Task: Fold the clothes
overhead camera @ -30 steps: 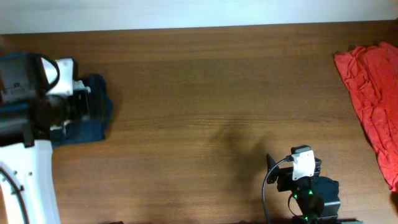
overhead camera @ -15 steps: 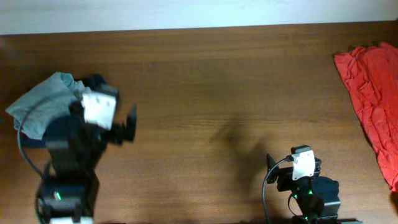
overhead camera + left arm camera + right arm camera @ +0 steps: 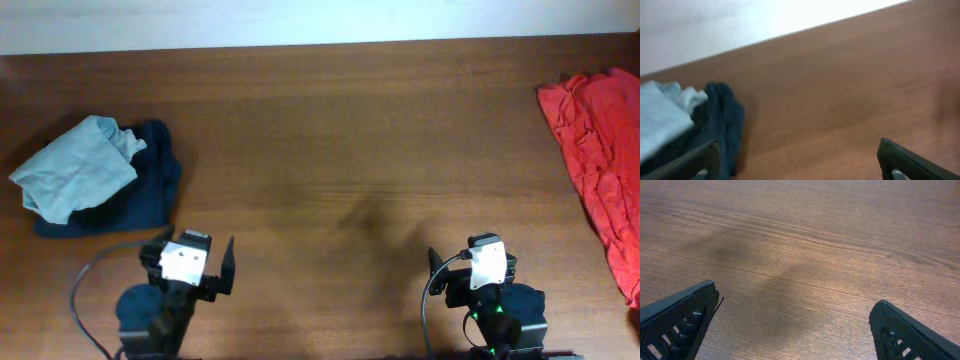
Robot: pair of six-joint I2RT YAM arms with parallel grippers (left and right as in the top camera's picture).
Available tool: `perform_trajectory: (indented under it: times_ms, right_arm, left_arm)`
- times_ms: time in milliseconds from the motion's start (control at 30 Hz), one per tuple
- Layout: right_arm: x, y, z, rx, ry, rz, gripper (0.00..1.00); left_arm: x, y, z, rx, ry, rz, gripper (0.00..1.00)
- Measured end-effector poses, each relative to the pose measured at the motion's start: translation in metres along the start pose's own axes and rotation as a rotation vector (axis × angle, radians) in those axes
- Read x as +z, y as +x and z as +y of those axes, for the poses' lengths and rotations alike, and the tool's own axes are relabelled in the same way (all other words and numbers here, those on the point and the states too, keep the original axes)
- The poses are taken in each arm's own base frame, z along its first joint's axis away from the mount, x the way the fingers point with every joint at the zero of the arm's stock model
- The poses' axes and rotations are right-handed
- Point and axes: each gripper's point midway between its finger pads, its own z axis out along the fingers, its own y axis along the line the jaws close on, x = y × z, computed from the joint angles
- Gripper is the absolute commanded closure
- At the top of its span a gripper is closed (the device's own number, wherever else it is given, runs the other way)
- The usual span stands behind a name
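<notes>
A crumpled pale grey-blue garment [image 3: 75, 178] lies on top of a dark navy one [image 3: 150, 185] at the far left of the table. A red garment [image 3: 600, 150] lies rumpled at the right edge. My left gripper [image 3: 188, 248] sits near the front edge, below and right of the pile, open and empty. The left wrist view shows its open jaws [image 3: 797, 150] over bare wood, with the pale cloth [image 3: 660, 122] and the navy cloth [image 3: 722, 120] ahead to the left. My right gripper [image 3: 472, 255] rests at the front right, open with nothing in it, only wood beneath its fingers [image 3: 795, 297].
The brown wooden table [image 3: 350, 150] ends at a pale wall strip along the far edge. Black cables trail from both arm bases at the front edge.
My left arm has pulled back from the pile at the far left to the front edge. The pale garment, covered a second ago, now shows on the navy one. The right arm has not moved.
</notes>
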Motion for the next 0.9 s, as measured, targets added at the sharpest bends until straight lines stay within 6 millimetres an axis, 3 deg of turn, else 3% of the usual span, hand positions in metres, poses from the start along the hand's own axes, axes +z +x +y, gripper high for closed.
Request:
perform_trajectory:
  times_ms: [300,900]
  right_arm:
    - [0.0,0.0,0.0,0.0,0.0,0.0,0.01]
    - [0.0,0.0,0.0,0.0,0.0,0.0,0.01]
  left_arm:
    - [0.004,0.019,-0.004,0.007,-0.02,-0.092,0.01]
    - [0.002,0.012,-0.003,0.018,-0.038,-0.135,0.01]
